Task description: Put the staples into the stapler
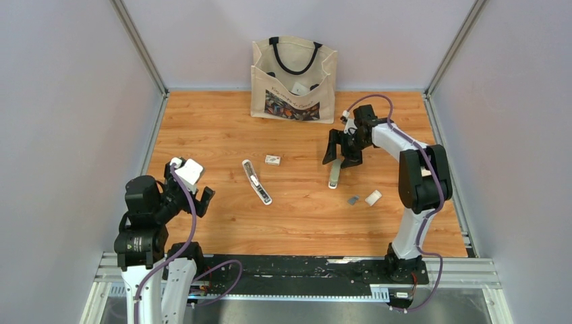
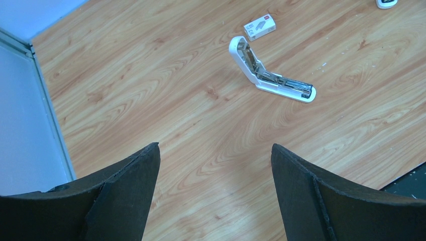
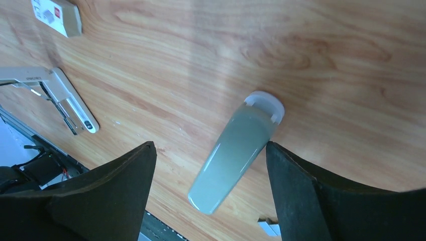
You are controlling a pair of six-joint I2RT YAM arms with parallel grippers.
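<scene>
Grey metal, likely light, stiff, slick: pinch the staples [image 1: 353,200], flat on the desk [image 1: 222,128] right of the open white stapler [image 1: 257,182], across the long sides, with left end effector [image 2: 215,150] and right end effector [image 3: 210,144] both now spread wide.

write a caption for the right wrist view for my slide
Open right end effector over a closed grey stapler, opened white stapler and staple box to one side.
</scene>
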